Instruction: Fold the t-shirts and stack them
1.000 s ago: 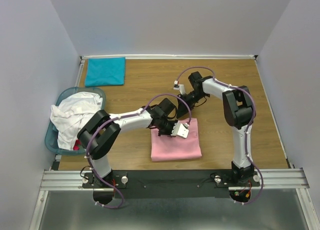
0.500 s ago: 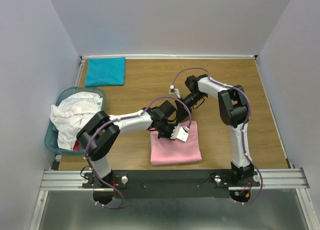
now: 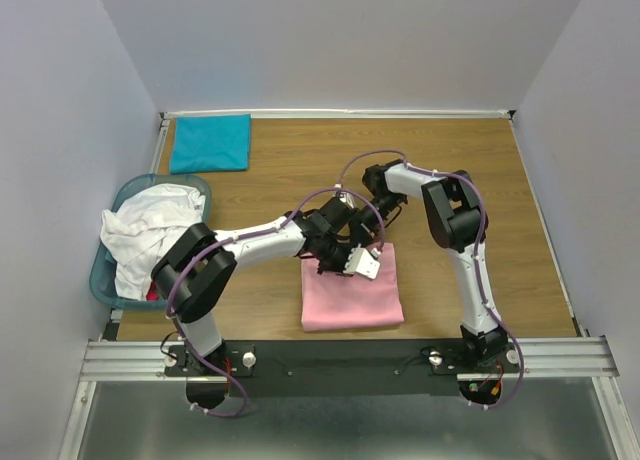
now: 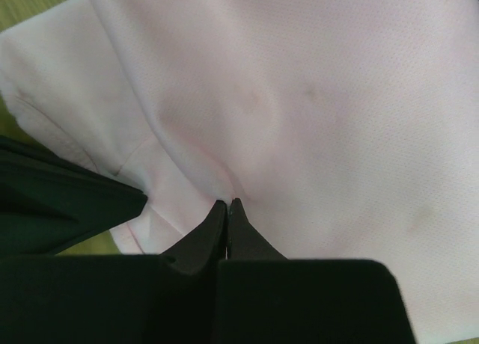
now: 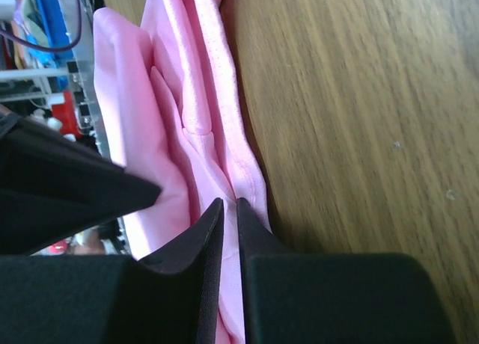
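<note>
A light pink t-shirt lies folded on the wooden table in front of the arms. My left gripper is low over its far half. In the left wrist view its jaws are pressed together, pinching a pucker of the pink cloth. My right gripper is at the shirt's far edge, its fingers nearly together with a fold of pink cloth between them. A teal t-shirt lies folded flat at the far left corner. White t-shirts are heaped at the left.
The white shirts sit in a light-blue plastic basket at the table's left edge. Grey walls close in the table on three sides. The arms' mounting rail runs along the near edge. Bare wood stretches to the right.
The right arm has swung left and down to the pink shirt's far edge, and its jaws have narrowed onto the cloth. The left gripper stayed shut and shifted only slightly.
</note>
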You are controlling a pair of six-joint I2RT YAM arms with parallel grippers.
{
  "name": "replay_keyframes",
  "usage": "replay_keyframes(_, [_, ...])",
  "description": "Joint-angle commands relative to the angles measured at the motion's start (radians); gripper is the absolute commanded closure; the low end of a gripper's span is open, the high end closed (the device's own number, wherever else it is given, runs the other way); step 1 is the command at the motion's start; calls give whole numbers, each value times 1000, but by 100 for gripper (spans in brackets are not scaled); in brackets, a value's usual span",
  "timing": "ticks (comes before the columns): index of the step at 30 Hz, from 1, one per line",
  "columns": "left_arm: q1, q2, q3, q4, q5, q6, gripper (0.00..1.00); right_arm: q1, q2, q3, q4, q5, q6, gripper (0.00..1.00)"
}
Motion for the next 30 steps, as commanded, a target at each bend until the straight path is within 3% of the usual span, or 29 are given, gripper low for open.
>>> replay_keyframes(1, [2, -63, 70, -40, -18, -14, 100, 1, 34, -49, 110, 109, 33, 81])
replay_keyframes(16, [121, 36, 245, -69, -75, 40, 100, 1, 30, -89, 123, 95, 31, 81])
replay_keyframes(30, [128, 29, 197, -41, -72, 43, 100, 1, 16, -29, 124, 150, 59, 81])
